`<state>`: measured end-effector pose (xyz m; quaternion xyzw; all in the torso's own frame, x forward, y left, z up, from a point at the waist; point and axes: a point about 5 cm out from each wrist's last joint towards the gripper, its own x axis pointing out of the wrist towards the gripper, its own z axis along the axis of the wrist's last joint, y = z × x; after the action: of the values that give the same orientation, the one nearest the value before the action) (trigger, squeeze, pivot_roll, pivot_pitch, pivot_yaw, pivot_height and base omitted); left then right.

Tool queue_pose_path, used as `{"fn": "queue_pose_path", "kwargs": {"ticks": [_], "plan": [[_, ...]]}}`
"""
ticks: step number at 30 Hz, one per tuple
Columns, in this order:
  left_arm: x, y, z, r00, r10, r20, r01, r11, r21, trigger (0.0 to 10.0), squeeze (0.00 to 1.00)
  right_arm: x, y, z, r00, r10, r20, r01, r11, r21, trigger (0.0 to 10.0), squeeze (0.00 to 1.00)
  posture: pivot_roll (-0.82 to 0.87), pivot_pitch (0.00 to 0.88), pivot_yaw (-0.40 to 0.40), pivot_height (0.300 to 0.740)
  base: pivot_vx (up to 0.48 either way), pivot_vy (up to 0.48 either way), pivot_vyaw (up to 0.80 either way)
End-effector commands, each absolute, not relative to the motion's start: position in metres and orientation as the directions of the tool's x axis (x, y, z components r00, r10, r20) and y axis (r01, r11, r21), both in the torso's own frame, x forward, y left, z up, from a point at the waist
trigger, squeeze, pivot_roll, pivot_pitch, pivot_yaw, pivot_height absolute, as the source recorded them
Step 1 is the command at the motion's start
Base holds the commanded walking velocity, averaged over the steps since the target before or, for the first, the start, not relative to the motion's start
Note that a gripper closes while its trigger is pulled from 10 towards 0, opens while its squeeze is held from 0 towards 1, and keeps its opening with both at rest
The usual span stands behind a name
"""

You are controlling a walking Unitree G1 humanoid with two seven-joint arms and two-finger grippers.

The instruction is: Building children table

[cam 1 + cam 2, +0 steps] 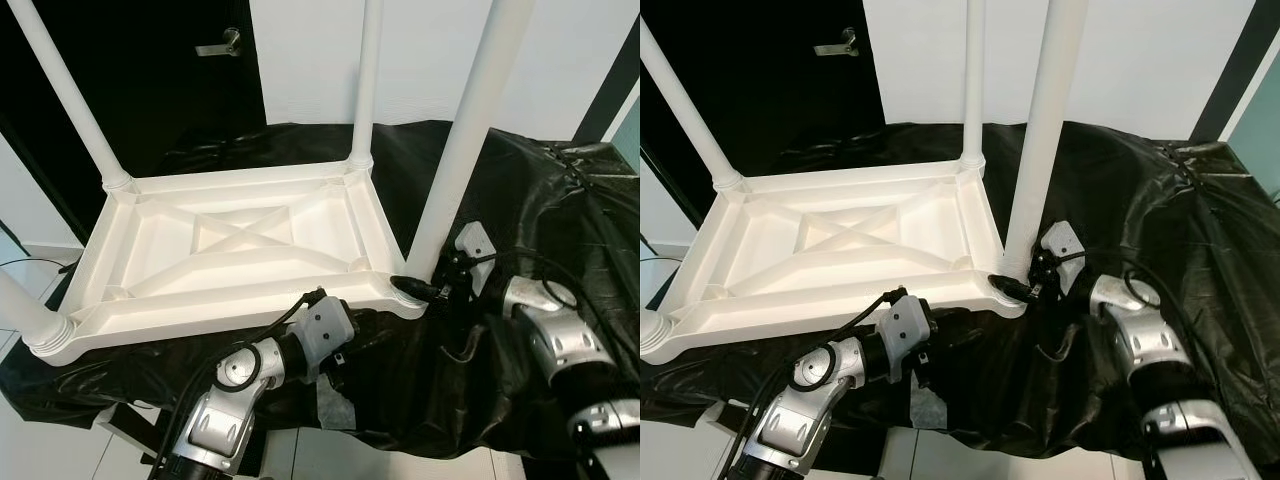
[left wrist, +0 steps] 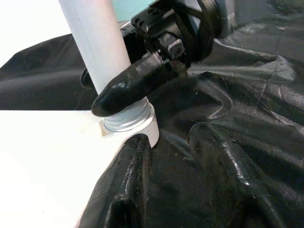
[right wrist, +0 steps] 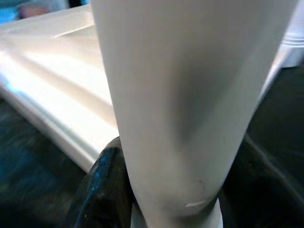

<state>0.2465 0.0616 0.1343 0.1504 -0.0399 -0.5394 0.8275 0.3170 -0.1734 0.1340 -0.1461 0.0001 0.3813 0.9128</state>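
We see the white plastic table top (image 1: 240,250) lying upside down on a black plastic sheet (image 1: 520,200), its underside showing raised rims and crossed ribs. White round legs stand upright in the corner sockets. The right gripper (image 1: 412,287) is closed around the base of the near-right leg (image 1: 465,130), one black finger on either side, just above the threaded collar seated in the corner socket. The left gripper (image 2: 185,175) is just beside that same corner, its fingers (image 2: 126,180) spread apart and grasping nothing, one at the table edge, the other above the sheet.
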Motion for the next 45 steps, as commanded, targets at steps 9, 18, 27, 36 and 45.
{"fn": "queue_pose_path", "kwargs": {"ticks": [9, 18, 27, 36, 45], "plan": [[0.251, 0.069, 0.135, 0.509, -0.858, -0.076, 0.832, 0.467, 0.299, 10.0, 0.0, 0.293, -0.15, 0.122, 0.834, 0.548, -0.058, -0.547, 0.81, -0.213, 10.0, 0.0, 0.02, 0.0, -0.005, 0.74, 0.0, 0.0, 0.0], [0.252, 0.071, 0.135, 0.517, -0.853, -0.079, 0.828, 0.474, 0.3, 10.0, 0.0, 0.281, -0.132, 0.119, 0.953, 0.304, -0.009, -0.303, 0.949, -0.082, 10.0, 0.0, 0.02, 0.0, -0.011, 0.74, 0.0, 0.0, 0.0], [0.251, 0.07, 0.135, 0.516, -0.853, -0.078, 0.829, 0.474, 0.297, 10.0, 0.0, 0.279, -0.124, 0.128, 0.992, 0.124, 0.02, -0.122, 0.991, -0.047, 10.0, 1.0, 0.02, 0.0, -0.002, 0.74, 0.0, 0.0, 0.0], [0.252, 0.071, 0.134, 0.516, -0.852, -0.087, 0.828, 0.471, 0.305, 10.0, 0.0, 0.279, -0.132, 0.134, 0.979, 0.199, 0.039, -0.196, 0.977, -0.081, 10.0, 1.0, 0.02, 0.0, -0.007, 0.74, 0.0, 0.0, 0.0], [0.253, 0.072, 0.134, 0.517, -0.852, -0.087, 0.827, 0.471, 0.308, 10.0, 0.0, 0.278, -0.152, 0.134, 0.894, 0.447, 0.028, -0.442, 0.89, -0.112, 10.0, 0.0, 0.02, 0.0, -0.008, 0.74, 0.0, 0.0, 0.0]]}}
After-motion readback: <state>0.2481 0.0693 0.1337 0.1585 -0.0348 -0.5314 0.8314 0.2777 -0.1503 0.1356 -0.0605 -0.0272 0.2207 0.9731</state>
